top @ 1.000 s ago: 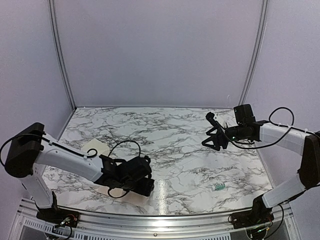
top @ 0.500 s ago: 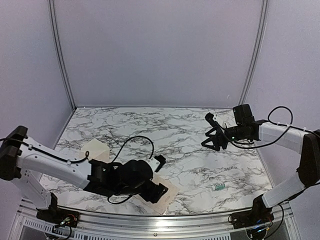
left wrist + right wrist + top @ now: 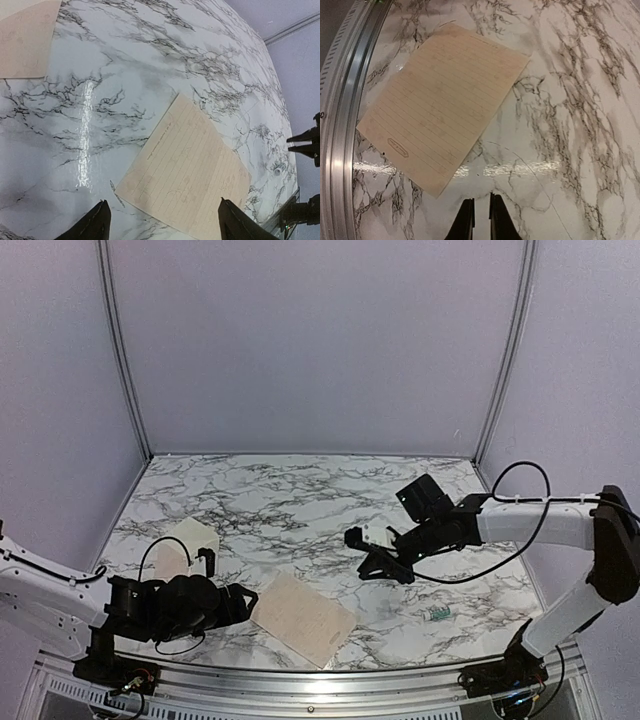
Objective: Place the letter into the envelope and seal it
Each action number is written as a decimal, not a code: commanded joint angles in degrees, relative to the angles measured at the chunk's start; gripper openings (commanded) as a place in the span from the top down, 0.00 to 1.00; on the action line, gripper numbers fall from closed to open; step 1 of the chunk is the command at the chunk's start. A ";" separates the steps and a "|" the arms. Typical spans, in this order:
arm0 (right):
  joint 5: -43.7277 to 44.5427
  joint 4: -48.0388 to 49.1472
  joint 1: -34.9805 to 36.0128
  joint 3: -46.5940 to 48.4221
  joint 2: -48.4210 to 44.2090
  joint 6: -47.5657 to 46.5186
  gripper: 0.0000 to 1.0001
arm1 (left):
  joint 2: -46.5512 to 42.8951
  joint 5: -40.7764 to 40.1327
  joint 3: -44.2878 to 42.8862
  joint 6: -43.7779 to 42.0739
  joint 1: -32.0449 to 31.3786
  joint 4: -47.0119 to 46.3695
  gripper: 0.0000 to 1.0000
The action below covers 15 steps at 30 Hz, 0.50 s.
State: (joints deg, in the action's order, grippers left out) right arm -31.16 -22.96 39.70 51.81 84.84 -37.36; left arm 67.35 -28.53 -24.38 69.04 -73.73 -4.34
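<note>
From above, one letter (image 3: 302, 618) lies flat and askew near the near edge of the marble surface (image 3: 300, 490), a little left of the middle. One envelope (image 3: 182, 543) lies close to the left edge; the left arm covers its near part, so its flap cannot be made out. The left gripper (image 3: 230, 595) sits low between the two, just left of the letter; its fingers are hard to separate from the dark body. The right gripper (image 3: 358, 552) is over the right half, well apart from the letter, and its opening is unclear here. One small green thing (image 3: 437, 615) lies near the near right corner, too small to identify.

In the left wrist view the left gripper (image 3: 162, 201) is spread wide and holds nothing. Its fingers (image 3: 97, 222) are cut off at the bottom. The lined letter (image 3: 185, 175) lies beyond them, and a corner of the envelope (image 3: 22, 40) is cut off at the top left.

In the right wrist view the right gripper (image 3: 480, 198) is pinched nearly together with nothing between. Only its fingertips (image 3: 466, 220) show. The whole letter (image 3: 445, 105) lies beside the metal rail (image 3: 340, 125).
</note>
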 commanded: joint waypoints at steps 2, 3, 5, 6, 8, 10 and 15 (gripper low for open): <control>3.05 -0.38 6.98 0.93 6.37 0.77 0.95 | 1.03 1.26 1.95 10.58 1.39 -6.55 0.23; 2.62 -0.22 7.86 1.48 7.49 1.16 0.96 | 2.02 1.73 1.29 10.44 1.40 -6.50 0.23; 2.21 0.33 9.29 2.11 9.84 1.74 0.97 | 4.06 2.79 -0.05 10.53 1.48 -6.56 0.23; 2.24 0.45 9.86 2.41 10.82 1.84 0.97 | 4.97 3.48 -0.66 10.53 1.55 -6.56 0.23; 2.30 0.87 10.44 2.94 12.88 2.35 0.99 | 6.46 5.03 -1.26 11.05 2.06 -6.48 0.23; 2.36 1.11 10.42 3.35 14.95 2.96 1.00 | 7.20 6.37 -1.24 12.30 2.70 -6.56 0.23; 2.77 1.33 10.42 3.43 18.71 4.36 1.00 | 7.97 8.43 -0.50 15.34 3.74 -6.65 0.22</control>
State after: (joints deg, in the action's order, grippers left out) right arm -29.54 -22.48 49.87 53.89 101.25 -34.81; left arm 74.46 -22.39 -24.40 81.32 -70.78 -10.02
